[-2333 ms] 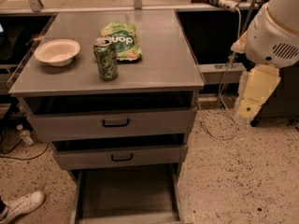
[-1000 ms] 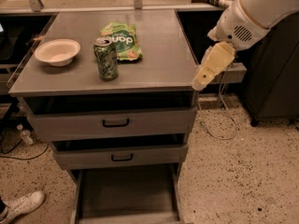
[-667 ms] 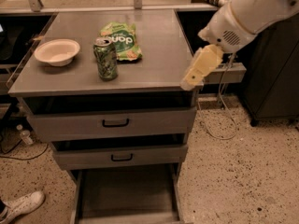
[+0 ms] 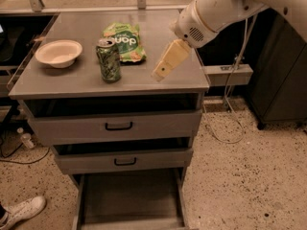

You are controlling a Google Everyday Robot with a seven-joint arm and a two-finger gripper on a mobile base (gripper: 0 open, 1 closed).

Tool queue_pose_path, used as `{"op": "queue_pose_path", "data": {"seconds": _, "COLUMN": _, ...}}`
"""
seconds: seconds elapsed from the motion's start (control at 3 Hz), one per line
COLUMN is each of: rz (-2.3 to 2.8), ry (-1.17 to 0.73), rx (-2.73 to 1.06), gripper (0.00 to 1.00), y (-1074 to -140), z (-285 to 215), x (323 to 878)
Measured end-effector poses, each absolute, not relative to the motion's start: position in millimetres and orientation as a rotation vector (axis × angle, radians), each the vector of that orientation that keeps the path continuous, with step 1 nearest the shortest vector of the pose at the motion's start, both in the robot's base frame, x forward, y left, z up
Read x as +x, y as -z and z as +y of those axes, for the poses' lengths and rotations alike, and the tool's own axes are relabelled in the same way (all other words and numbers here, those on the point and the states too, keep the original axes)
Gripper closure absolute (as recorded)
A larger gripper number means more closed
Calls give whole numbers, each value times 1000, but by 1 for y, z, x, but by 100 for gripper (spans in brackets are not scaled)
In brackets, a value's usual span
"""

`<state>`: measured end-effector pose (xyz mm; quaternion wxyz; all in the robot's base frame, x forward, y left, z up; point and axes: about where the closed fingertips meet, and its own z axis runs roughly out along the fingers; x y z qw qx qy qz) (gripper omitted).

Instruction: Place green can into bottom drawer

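Note:
The green can (image 4: 109, 60) stands upright on the grey cabinet top (image 4: 144, 75), just left of centre near the front edge. It has mottled green and white sides and a silver top. The bottom drawer (image 4: 129, 200) is pulled out below the two upper drawers, a flat grey tray with nothing in it. My gripper (image 4: 168, 63) hangs from the white arm above the right part of the cabinet top, to the right of the can and apart from it. It holds nothing.
A flat green snack bag (image 4: 123, 41) lies behind the can. A white bowl (image 4: 58, 52) sits at the left of the top. The two upper drawers (image 4: 117, 125) with black handles are slightly open. A white shoe (image 4: 21, 212) is on the floor at lower left. Cables trail at the right.
The arm has swung left from beside the cabinet, and the gripper is now over the right part of the top, closer to the can. The can, bag and bowl have not moved.

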<state>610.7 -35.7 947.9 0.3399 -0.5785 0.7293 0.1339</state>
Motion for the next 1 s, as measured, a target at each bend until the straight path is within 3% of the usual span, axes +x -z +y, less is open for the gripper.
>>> {"op": "queue_pose_path", "data": {"seconds": 0.33, "rz": 1898, "ry": -349, "rx": -1506, "gripper": 0, "y": -948, "z": -36, "x": 611}}
{"op": "queue_pose_path", "data": {"seconds": 0.67, "rz": 1887, "ry": -480, "rx": -1498, "gripper": 0, "y": -901, "z": 15, "x": 663}}
{"op": "queue_pose_path", "data": {"seconds": 1.0, "rz": 1884, "ry": -489, "rx": -1498, "gripper": 0, "y": -899, "z": 13, "x": 659}}
